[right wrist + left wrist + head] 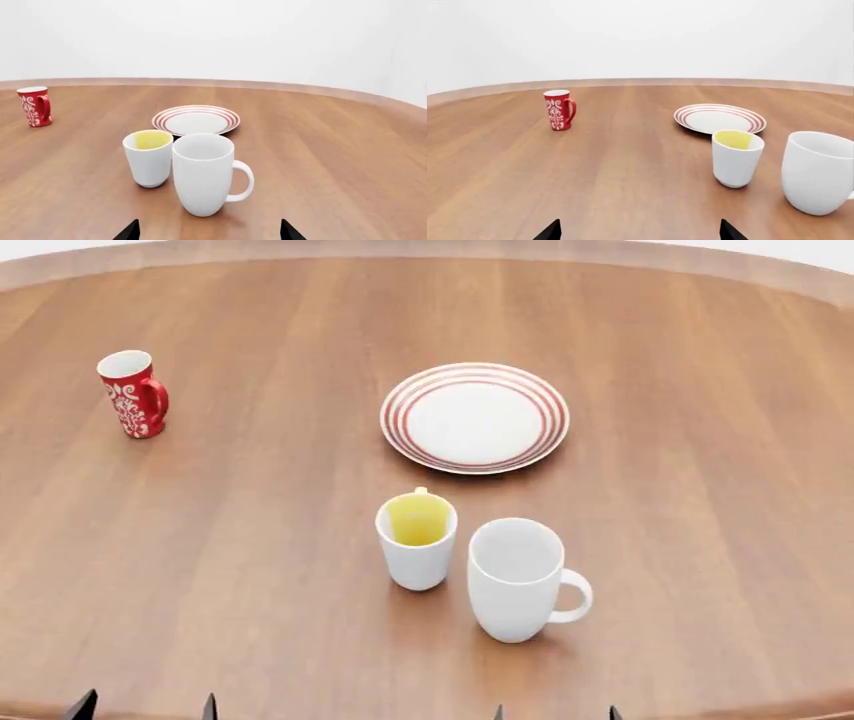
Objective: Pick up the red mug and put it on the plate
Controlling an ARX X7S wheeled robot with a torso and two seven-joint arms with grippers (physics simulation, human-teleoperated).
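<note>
A round wooden table [267,540] fills the head view, bare at its right. The red mug [134,393] stands upright at ten o'clock, well apart from the spread left gripper [144,708]. The plate [475,417] lies at twelve. The right gripper [555,712] is likewise spread.

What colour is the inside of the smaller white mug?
Yellow inside the smaller white mug; clearest in the head view.

No legible text or labels anywhere.
</note>
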